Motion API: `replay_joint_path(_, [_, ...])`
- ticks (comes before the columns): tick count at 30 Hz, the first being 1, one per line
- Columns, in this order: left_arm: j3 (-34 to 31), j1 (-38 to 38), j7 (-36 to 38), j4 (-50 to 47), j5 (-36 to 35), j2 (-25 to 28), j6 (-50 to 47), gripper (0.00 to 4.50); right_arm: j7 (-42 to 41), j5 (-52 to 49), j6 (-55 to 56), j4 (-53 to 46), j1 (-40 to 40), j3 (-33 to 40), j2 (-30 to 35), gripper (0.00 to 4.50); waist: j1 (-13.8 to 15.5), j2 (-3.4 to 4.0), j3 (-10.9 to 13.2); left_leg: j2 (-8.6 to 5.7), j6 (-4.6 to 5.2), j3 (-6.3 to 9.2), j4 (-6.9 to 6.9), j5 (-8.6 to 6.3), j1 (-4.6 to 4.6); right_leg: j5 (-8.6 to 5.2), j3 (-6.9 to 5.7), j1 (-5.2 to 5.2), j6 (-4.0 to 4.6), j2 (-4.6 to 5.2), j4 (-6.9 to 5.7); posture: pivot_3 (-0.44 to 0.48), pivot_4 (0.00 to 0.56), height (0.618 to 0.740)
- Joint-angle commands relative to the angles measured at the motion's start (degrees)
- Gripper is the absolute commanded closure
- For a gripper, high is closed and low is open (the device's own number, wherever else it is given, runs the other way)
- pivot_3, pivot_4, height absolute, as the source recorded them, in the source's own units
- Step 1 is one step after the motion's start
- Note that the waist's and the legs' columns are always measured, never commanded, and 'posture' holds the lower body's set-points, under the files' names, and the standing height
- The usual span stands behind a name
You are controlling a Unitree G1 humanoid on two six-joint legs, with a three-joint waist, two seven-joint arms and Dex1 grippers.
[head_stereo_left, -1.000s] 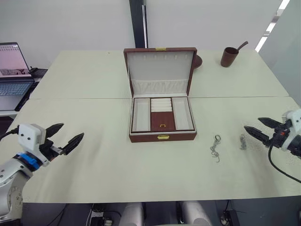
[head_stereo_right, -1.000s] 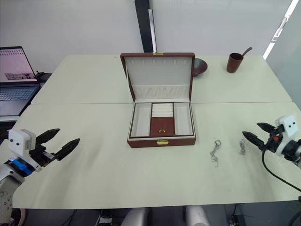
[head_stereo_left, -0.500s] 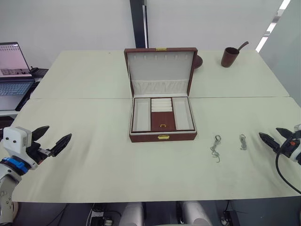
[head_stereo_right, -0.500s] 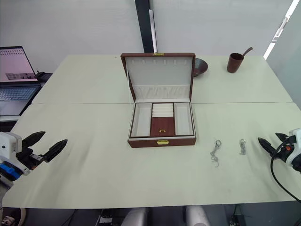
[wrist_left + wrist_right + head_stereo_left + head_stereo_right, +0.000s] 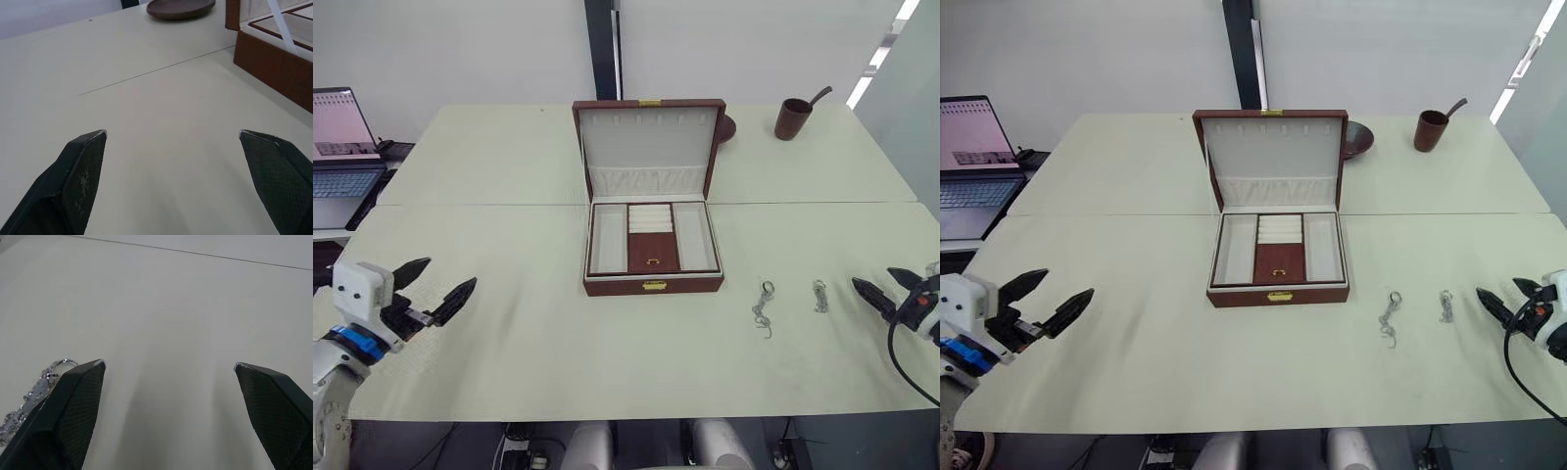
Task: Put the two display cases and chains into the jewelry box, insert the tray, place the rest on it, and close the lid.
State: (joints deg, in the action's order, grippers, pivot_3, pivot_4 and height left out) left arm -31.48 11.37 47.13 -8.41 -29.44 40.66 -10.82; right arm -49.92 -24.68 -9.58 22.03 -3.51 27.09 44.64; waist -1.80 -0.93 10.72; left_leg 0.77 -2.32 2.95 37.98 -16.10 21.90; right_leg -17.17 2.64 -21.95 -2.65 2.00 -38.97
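Facing front, jewelry box (image 5: 652,262) lengthwise sideways.

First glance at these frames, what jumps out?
The jewelry box sits mid-table with its lid standing open and the tray seated inside. Two silver chains lie on the table to the box's right, near the open right gripper. The left gripper, also open, hangs over the table's near left edge, with a brown cup at the far right.
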Motion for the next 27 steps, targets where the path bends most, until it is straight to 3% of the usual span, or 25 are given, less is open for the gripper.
replay_joint_path(1, [2.1,0.6,2.4,-6.1,-2.3,0.1,-0.9,0.0,0.0,-3.2,-3.2,-8.1,2.9,2.2,-0.3,0.02,0.0,0.0,0.0,0.01,0.0,0.0,0.0,0.0,-0.01,0.0,0.0,0.01,0.0,0.0,0.0,0.0,0.15,0.74])
replay_joint_path(6, [8.7,1.6,8.0,-10.3,-1.2,0.5,0.7,0.0,2.0,-5.1,-7.3,-17.6,7.9,1.8,-2.5,0.02,0.1,0.03,0.0,-0.01,0.0,0.0,0.0,0.0,-0.09,0.0,-0.01,0.11,0.0,-0.01,0.0,0.0,0.15,0.74])
replay_joint_path(13, [17.6,4.7,17.3,-12.5,2.1,0.1,9.7,0.0,7.5,-2.7,-7.5,-22.8,10.0,-0.1,-7.6,0.02,0.0,0.05,0.0,-0.03,0.0,-0.07,0.01,0.0,-0.15,0.0,0.07,0.14,0.0,-0.09,0.01,0.0,0.15,0.74])
replay_joint_path(19, [20.6,6.6,20.5,-13.1,2.7,-0.4,15.3,0.0,12.2,-0.5,-6.6,-26.3,11.4,-1.3,-10.8,0.02,0.1,0.06,0.0,-0.01,0.0,-0.04,0.01,0.0,-0.15,-0.01,0.02,0.16,0.01,-0.09,0.02,0.0,0.15,0.74])
replay_joint_path(27, [21.6,6.7,19.4,-11.3,3.4,-1.8,18.2,0.0,17.2,5.0,-4.8,-27.5,12.7,-5.7,-14.0,0.02,0.1,0.1,-0.1,-0.02,0.0,-0.05,0.02,0.0,-0.15,-0.01,0.02,0.16,0.01,-0.1,0.01,0.0,0.15,0.74])
